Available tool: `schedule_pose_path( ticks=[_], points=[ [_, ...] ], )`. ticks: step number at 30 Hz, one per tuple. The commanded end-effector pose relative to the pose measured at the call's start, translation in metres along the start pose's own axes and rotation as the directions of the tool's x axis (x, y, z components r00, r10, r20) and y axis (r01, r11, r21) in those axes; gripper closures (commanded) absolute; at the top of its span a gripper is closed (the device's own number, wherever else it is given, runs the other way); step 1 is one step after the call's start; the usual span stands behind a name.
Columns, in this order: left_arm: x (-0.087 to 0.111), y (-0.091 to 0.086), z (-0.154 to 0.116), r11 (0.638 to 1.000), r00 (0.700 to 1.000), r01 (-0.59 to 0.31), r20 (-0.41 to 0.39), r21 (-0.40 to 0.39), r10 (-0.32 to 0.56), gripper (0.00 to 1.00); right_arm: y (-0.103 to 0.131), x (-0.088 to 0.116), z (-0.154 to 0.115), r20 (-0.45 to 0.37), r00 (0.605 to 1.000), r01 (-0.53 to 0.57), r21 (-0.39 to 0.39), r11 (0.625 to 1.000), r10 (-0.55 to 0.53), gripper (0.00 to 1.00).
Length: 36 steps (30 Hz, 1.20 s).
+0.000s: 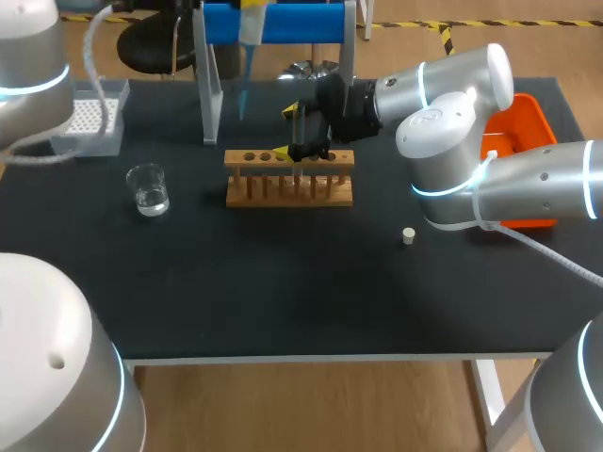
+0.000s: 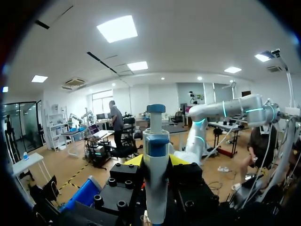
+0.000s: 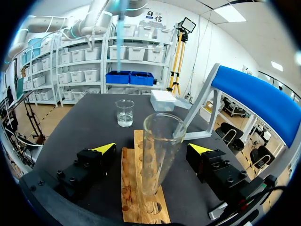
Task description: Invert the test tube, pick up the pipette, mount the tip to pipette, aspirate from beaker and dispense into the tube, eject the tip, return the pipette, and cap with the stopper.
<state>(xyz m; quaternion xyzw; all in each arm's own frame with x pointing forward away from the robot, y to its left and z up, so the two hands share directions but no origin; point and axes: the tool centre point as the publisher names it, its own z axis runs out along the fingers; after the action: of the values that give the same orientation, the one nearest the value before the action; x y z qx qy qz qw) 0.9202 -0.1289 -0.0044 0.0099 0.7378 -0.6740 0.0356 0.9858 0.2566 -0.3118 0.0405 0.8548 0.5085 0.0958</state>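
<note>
worktop: black worktop (image 1: 283,301), spans the head view, carries everything below.
tip box: white tip box (image 1: 89,118), upper left of frame, near the far edge of the worktop.
beaker: clear glass beaker (image 1: 148,189), left of centre, upright, a little clear liquid in it. Well apart from the rack.
left gripper: left gripper (image 2: 156,162) is up in the air, yellow tips pressed against both sides of the pipette body, clamped on it.
pipette: white-and-blue pipette (image 2: 156,141), upright between the left gripper's fingers, plunger end on top. In the head view its pale lower shaft and the blue tip on it show, top centre, hanging in front of the stand and clear of the worktop.
stand: blue-topped stand with grey legs (image 1: 283,21), top centre, behind the rack.
rack: wooden test tube rack (image 1: 289,179), centre of frame, a row of holes along its top.
test tube: clear glass test tube (image 3: 160,150), lower end in a rack hole, open mouth up, leaning slightly.
right gripper: right gripper (image 1: 300,141), right over the rack. Fingers spread wide either side of the test tube, a gap on both sides, neither one touching it.
stopper: small cream stopper (image 1: 408,235), right of centre, alone on the worktop, well apart from the rack.
tray: orange tray (image 1: 528,127), right edge of frame, partly hidden behind the right arm.
</note>
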Motion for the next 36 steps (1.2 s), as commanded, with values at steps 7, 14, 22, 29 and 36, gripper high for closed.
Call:
schedule_pose_path(
  ticks=[7, 14, 22, 29, 36],
  points=[
    [0.068, 0.037, -0.017, 0.997, 0.986, 0.028, 0.161, 0.075, -0.039, 1.0, 0.0, 0.0, 0.0, -0.001, 1.0, 0.0, 0.003, 1.0, 0.0, 0.0],
    [0.082, 0.052, 0.002, 0.99, 0.977, 0.049, 0.201, 0.132, -0.075, 1.0, 0.0, 0.0, 0.0, -0.001, 1.0, 0.0, 0.003, 1.0, 0.0, 0.0],
    [0.082, 0.052, 0.002, 0.99, 0.977, 0.049, 0.201, 0.132, -0.075, 1.0, 0.0, 0.0, 0.0, -0.001, 1.0, 0.0, 0.003, 1.0, 0.0, 0.0],
    [0.082, 0.052, 0.002, 0.99, 0.977, 0.049, 0.201, 0.132, -0.075, 1.0, 0.0, 0.0, 0.0, -0.001, 1.0, 0.0, 0.003, 1.0, 0.0, 0.0],
    [0.078, 0.061, 0.011, 0.989, 0.984, 0.033, 0.166, 0.143, -0.057, 1.0, 0.0, 0.0, 0.0, -0.001, 1.0, 0.0, 0.003, 1.0, 0.0, 0.0]
  ],
)
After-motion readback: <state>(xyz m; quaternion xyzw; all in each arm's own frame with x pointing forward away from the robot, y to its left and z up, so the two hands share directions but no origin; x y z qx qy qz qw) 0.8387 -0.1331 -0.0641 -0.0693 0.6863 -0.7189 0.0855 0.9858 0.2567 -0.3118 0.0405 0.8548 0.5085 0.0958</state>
